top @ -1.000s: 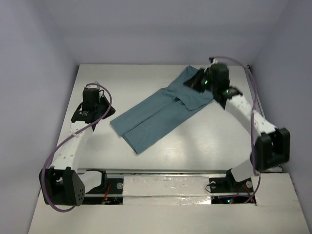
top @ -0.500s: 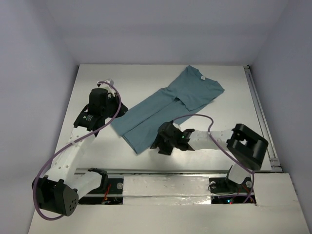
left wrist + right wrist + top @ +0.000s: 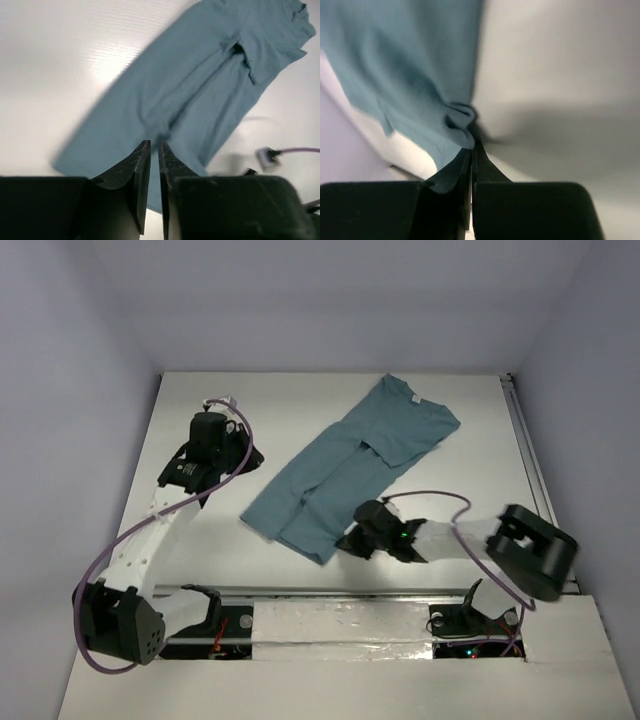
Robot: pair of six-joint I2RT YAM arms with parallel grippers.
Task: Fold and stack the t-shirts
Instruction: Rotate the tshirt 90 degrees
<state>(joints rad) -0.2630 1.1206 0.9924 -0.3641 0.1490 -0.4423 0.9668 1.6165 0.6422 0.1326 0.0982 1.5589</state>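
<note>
The teal-blue t-shirt (image 3: pixel 350 455) lies flat and diagonal on the white table, its neck with a small white label (image 3: pixel 411 400) at the far right and its hem at the near left. My right gripper (image 3: pixel 347 542) is low at the hem's near corner and shut on a bunched bit of the t-shirt (image 3: pixel 420 75); the cloth puckers at its tips (image 3: pixel 471 145). My left gripper (image 3: pixel 243 457) hovers by the shirt's left edge. In the left wrist view its jaws (image 3: pixel 154 146) stand almost together with nothing between them, above the t-shirt (image 3: pixel 190 90).
White walls close the table on three sides. A rail (image 3: pixel 527 460) runs along the right edge. The right arm's purple cable (image 3: pixel 440 498) loops over the table near the shirt. A foil-covered strip (image 3: pixel 340 620) lines the near edge between the arm bases.
My right arm swung from the collar at the far right down to the hem, shut on its near corner and pulled it to the right. My left gripper moved slightly farther away.
</note>
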